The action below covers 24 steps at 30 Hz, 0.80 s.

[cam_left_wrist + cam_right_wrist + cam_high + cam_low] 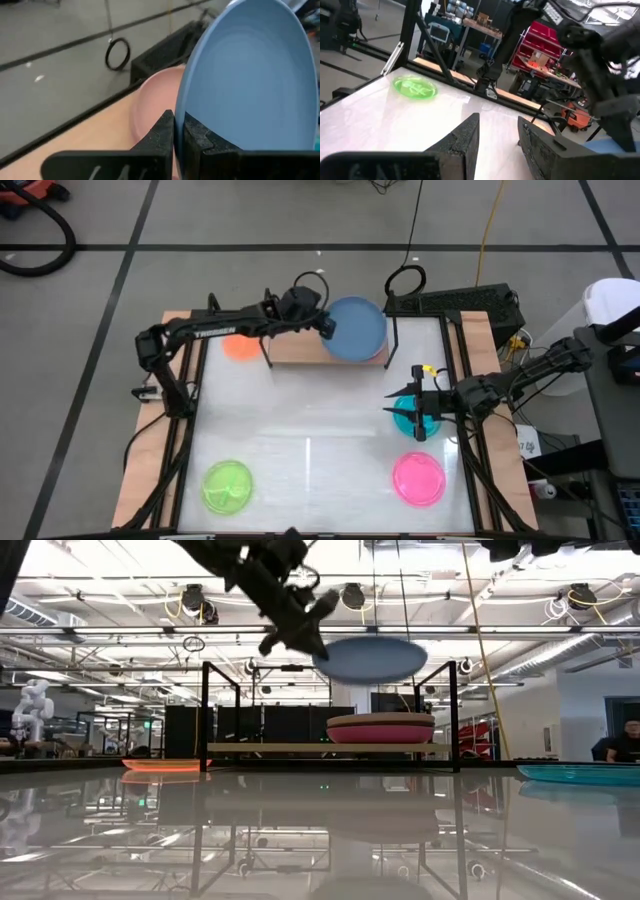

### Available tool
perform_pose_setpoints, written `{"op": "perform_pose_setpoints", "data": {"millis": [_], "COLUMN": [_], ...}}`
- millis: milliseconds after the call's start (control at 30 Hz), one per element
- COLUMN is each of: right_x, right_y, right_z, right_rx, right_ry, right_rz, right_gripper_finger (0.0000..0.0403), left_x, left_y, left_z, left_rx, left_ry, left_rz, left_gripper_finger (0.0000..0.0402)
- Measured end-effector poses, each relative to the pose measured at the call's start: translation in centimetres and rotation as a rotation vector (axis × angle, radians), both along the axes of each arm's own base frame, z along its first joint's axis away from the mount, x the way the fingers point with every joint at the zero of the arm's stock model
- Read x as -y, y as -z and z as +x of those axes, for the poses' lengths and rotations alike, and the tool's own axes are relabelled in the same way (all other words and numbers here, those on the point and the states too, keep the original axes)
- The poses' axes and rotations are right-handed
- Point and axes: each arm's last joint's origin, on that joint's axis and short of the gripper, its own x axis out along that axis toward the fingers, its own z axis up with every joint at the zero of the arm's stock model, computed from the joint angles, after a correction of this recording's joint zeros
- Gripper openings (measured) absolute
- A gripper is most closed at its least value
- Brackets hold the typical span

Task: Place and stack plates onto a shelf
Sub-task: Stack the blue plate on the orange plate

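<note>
where glossy, perhaps wet: white tabletop (pixel 320 435)

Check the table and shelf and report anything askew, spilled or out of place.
Nothing spilled or damaged. The blue plate is tilted in the air above the stack on the shelf, but the left tool grips its rim, so that is mid-placement. Lime, pink and teal plates lie flat on the table.

Two dark jointed arms, black cables, white lettering
</note>
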Motion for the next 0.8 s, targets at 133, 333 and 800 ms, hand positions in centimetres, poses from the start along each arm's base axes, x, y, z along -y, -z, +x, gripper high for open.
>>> {"op": "perform_pose_setpoints", "data": {"millis": [133, 333, 800], "right_x": [0.0, 0.1, 0.1], "right_y": [1.1, 3.0, 3.2], "right_z": [-0.1, -0.3, -0.4], "right_rx": [-0.011, 0.008, 0.01], "right_ry": [0.0, 0.0, 0.001], "right_rz": [-0.005, -0.005, -0.012], "right_gripper_finger": [0.0116, 0.0116, 0.0116], "left_x": [-1.5, -2.7, -3.1], "left_y": [1.5, 4.1, 5.4], "left_z": [0.9, 2.4, 3.1], "left_rx": [0.019, 0.041, -0.008], "left_ry": [-0.006, -0.027, -0.003], "left_rz": [0.022, 0.026, 0.081], "left_gripper_finger": [0.0019, 0.0034, 0.0138]}}
